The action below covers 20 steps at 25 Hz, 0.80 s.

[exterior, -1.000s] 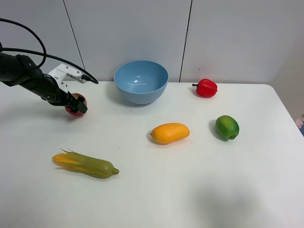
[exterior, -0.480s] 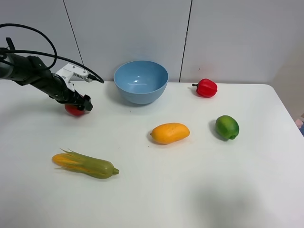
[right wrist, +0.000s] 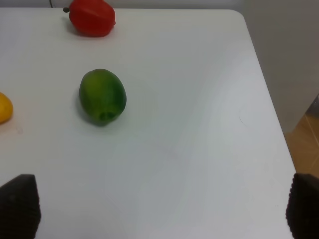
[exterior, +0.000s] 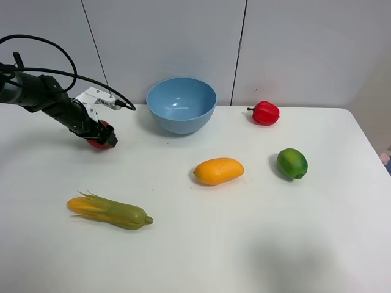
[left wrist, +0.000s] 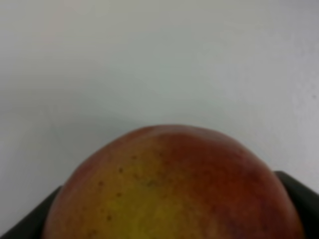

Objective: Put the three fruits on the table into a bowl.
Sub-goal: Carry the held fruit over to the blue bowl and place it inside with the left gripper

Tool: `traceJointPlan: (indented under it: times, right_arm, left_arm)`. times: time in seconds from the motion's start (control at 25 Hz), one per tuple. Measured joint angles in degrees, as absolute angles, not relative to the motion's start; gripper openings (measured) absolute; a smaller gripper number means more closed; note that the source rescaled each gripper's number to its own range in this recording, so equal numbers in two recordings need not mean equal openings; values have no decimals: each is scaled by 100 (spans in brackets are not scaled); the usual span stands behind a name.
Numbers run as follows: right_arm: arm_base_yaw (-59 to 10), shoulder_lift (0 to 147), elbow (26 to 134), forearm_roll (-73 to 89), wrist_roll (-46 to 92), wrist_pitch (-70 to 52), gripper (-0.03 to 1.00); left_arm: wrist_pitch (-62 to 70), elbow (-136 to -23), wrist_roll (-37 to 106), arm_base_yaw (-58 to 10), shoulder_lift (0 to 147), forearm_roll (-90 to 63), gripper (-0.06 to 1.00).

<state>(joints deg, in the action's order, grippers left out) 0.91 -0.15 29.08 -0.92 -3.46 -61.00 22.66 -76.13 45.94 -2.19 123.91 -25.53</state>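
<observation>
Holding the pomegranate [exterior: 96, 144] is my left pincer [exterior: 105, 137], at the far left of the surface [exterior: 201, 256]. In the left wrist view the fruit fills the gap, with a dark finger [left wrist: 298, 191] pressed against each side. I read that as clamped on it. Whether the fruit is off the surface or just resting on it, I cannot tell from the high view.

The bowl [exterior: 181, 104] stands to the right of the fruit and a little farther back, near but apart, and nothing is in it. The mango [exterior: 219, 171] lies mid-surface, and the lime [exterior: 292, 163] lies to the right of it. The right pincer [right wrist: 162, 209] hangs wide apart with nothing in it, looking down on the lime.

My main worry is the grip. The fruit is round and smooth, and the fingers seem to catch only its flanks, so a quick swing could squeeze it out. It would then roll, perhaps toward the corn cob [exterior: 110, 210] or off the left edge. A carry that runs too low could knock the bowl's near rim and push the light bowl toward the wall. Letting go too high could bounce the fruit back out. The bell pepper [exterior: 264, 113] sits far right, well clear of this path.
</observation>
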Motion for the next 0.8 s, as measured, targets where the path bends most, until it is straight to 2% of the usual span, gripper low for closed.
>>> traceJointPlan:
  times: [0.2, 0.44, 0.6, 0.8]
  right_arm:
    - [91, -15, 2908, -90, -346, -6100, 100]
    - [91, -15, 2908, -90, -346, -6100, 100]
    - [91, -15, 2908, -90, -346, -6100, 100]
    - [91, -15, 2908, -90, -346, -6100, 100]
  left_arm:
    - [2452, -7613, 4294, -632, 11751, -2226, 2]
    - [2457, -8231, 3429, -1747, 10700, -2122, 2]
    - [2457, -9048, 3014, -2299, 10920, -2046, 2]
    - [2463, -10116, 2932, -2501, 11894, -1876, 2]
